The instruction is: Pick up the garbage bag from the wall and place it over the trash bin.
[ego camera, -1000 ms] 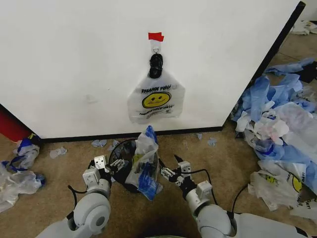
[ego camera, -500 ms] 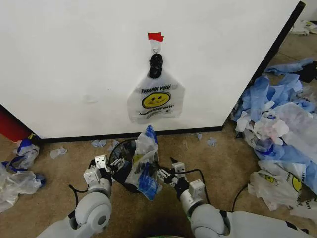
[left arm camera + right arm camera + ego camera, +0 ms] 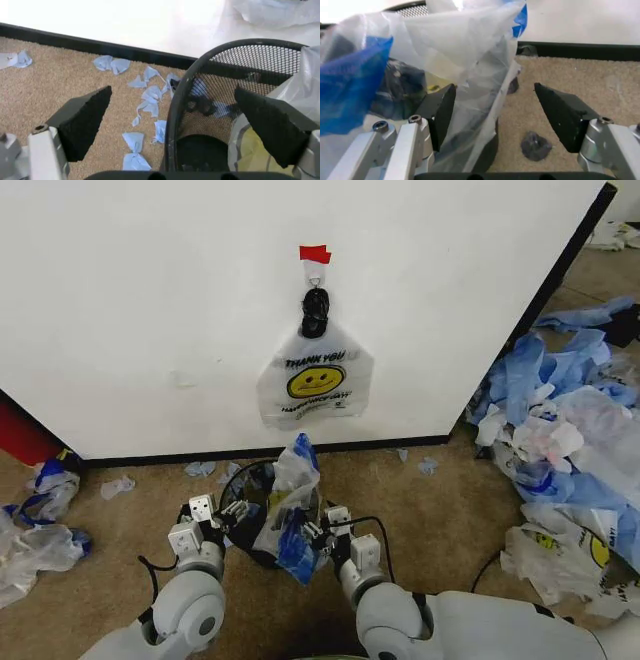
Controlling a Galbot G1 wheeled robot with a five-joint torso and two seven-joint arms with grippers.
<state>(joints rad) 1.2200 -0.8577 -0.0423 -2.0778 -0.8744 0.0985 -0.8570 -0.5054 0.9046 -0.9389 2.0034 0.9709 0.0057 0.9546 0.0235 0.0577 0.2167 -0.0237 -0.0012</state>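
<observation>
**Desk editor:** Left to right, what do we have?

**Photographer:** The left gripper [image 3: 232,515] sits low at the near-left rim of the trash bin [image 3: 240,485], jaws spread wide with the mesh rim between them in the left wrist view, touching nothing that I can see. In the middle, a garbage bag [image 3: 290,505] is draped over the bin's right side, blue patches showing. The right gripper [image 3: 317,532] is up against that bag, jaws part open, one pad behind the hanging plastic (contact or not, I cannot tell). On the wall [image 3: 150,300], a second smiley bag [image 3: 314,385] hangs from the hook [image 3: 315,280] under the red tape [image 3: 314,253].

**Desk editor:** How does the plastic handle?

**Photographer:** Thin, crinkly film; I judge it nearly weightless, limp and slippery, prone to sliding off a pad or snagging on the wire. The best hold looks like a gathered fold at the mouth edge near the rim, pinched firmly, not the flat printed face.
</observation>
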